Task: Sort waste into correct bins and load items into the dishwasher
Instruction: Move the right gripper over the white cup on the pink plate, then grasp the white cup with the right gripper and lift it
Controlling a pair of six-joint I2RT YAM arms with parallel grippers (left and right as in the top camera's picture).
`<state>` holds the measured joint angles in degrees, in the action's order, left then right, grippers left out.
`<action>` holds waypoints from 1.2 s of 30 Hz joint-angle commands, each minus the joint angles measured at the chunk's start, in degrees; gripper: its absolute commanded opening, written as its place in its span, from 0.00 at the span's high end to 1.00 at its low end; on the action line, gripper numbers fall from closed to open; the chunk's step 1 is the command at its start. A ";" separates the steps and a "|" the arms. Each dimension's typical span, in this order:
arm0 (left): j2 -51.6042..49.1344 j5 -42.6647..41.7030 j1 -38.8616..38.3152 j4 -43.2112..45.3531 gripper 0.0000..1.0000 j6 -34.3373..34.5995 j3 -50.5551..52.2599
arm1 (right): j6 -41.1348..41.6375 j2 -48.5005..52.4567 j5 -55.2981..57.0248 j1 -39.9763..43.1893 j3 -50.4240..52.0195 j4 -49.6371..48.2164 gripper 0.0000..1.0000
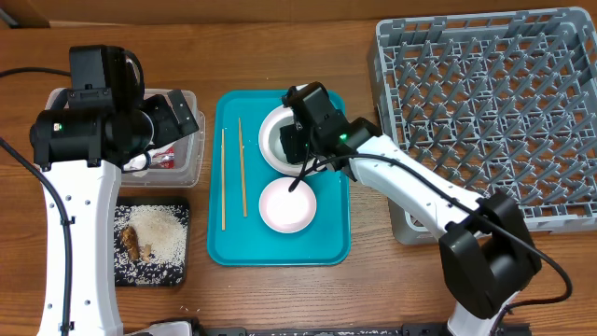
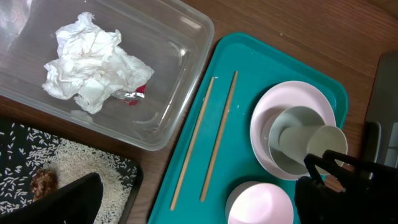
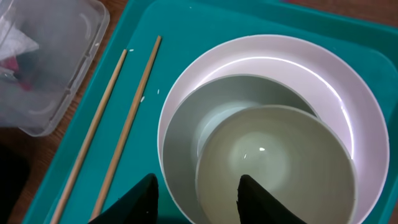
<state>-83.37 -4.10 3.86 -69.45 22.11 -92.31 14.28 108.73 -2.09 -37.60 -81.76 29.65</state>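
**Right gripper** (image 3: 196,202): centre of overhead frame, above the dish stack. Jaws spread, grasping nothing; one finger (image 3: 140,199) outside the plate rim, the other over the cup.
**Left gripper** (image 1: 182,117): upper left, over the clear tub; fully open.
**Teal tray** (image 1: 326,243), centre:
- white plate (image 3: 348,93), holding a bowl (image 3: 186,130) with a cup (image 3: 267,162) tilted inside
- second bowl (image 1: 287,205), upright, just below the stack
- chopsticks (image 1: 242,168), side by side, left part

**Clear tub** (image 2: 180,93): crumpled napkin (image 2: 93,68), red wrapper (image 2: 138,92) touching it.
**Black tray** (image 1: 184,266), lower left: rice (image 1: 159,229), brown scrap (image 1: 131,243).
**Dish rack** (image 1: 494,112): upper right.
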 commanded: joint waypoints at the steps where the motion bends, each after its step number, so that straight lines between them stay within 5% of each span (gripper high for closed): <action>1: 0.13 0.04 0.09 0.02 0.00 0.39 -0.83 | -2.40 1.68 0.52 -0.37 -1.44 -0.87 0.55; 9: 0.13 0.02 0.09 0.04 0.00 0.39 -0.83 | -5.88 4.33 0.57 -0.70 -1.14 -1.75 0.56; 12: 0.13 0.02 0.09 0.02 0.00 0.39 -0.83 | -5.86 4.33 0.57 -0.68 -1.14 -1.79 0.71; 20: 0.13 0.04 0.09 0.04 0.00 0.39 -0.83 | -5.81 3.74 1.05 -0.57 -1.66 -2.69 0.80; 25: 0.13 0.02 0.09 0.04 0.00 0.39 -0.83 | -5.81 2.84 1.20 -0.59 -1.66 -3.30 0.94; 36: 0.13 0.02 0.09 0.02 0.00 0.39 -0.83 | -5.81 0.63 1.22 -0.52 -1.66 -1.84 0.96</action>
<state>-83.37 -4.10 3.86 -69.45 22.13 -92.31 8.54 112.46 -0.80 -37.95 -82.24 27.22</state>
